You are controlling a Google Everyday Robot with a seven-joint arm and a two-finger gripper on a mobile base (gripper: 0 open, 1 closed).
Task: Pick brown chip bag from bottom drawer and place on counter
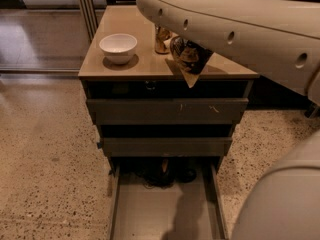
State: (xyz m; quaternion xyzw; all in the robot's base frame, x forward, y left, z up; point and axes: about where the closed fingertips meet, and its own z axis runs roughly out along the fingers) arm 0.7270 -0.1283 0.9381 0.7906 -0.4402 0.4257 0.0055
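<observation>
Brown chip bag (190, 60) held by end effector (180, 47) over glossy counter (125, 70); speckled floor (45, 134)

Dark brown crinkled chip bag (187, 55), cream-tan tip; tan glossy desk (131, 69); white round bowl (118, 47); gripper hidden behind cream arm (240, 24).

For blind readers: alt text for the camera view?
The brown chip bag hangs under the arm above the counter, the gripper hidden behind the arm. The bottom drawer stands open; a white bowl sits on the counter.
</observation>
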